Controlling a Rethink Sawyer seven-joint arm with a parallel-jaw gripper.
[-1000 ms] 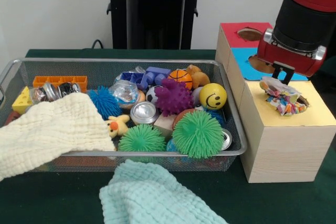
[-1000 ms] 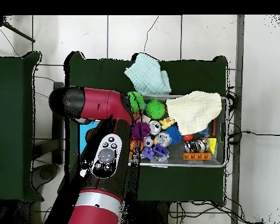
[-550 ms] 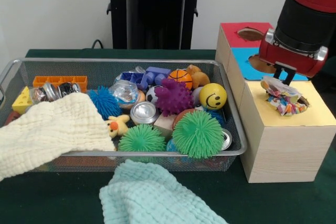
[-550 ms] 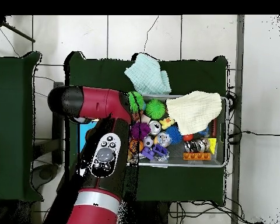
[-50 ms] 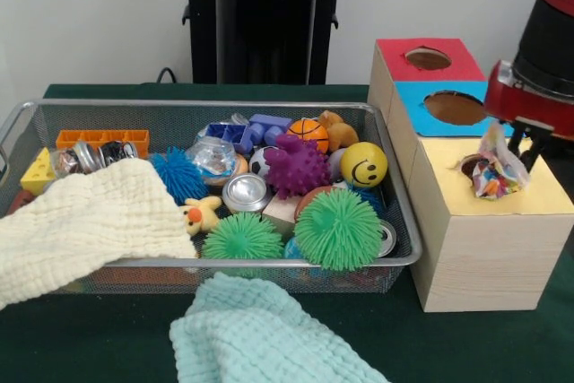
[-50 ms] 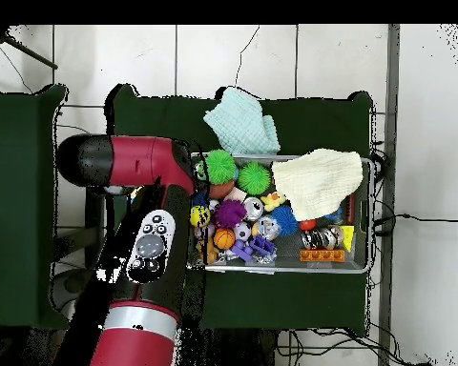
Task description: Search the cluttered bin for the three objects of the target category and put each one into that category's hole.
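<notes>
Landmark: the wooden sorting box (image 5: 475, 221), standing just beside the wire bin's right end in the front view.

Box top: three coloured panels, each with a hole. The red panel (image 5: 395, 53) lies farthest back, the blue panel (image 5: 413, 105) in the middle, the yellow panel (image 5: 538, 193) nearest the camera.

Candy bag (image 5: 496, 169): a crinkly clear packet of coloured sweets, resting at the yellow panel's hole, partly over it (the hole's dark rim shows at the bag's left).

Gripper (image 5: 529, 143): over the right edge of the yellow panel, just beside the bag. Two dark fingers show by the bag's upper right corner; I cannot tell whether the claw is parted or closed, nor whether it touches the bag.

Arm (image 6: 137, 253): in the overhead view the red arm covers the box entirely.

Wire bin (image 5: 179, 109): left of the box, crowded with toys.

Toys nearest the box: a yellow smiley ball (image 5: 363, 164), a large green spiky ball (image 5: 338, 229), an orange basketball (image 5: 308, 133).

Toys farther from the box: a purple spiky toy (image 5: 296, 166), a second green spiky ball (image 5: 242, 238), a blue spiky ball (image 5: 178, 175), silver tins (image 5: 245, 192).

Cream cloth (image 5: 81, 226): draped over the bin's end farthest from the box.

Teal cloth (image 5: 260, 334): on the green table (image 5: 90, 347), in front of the bin.
</notes>
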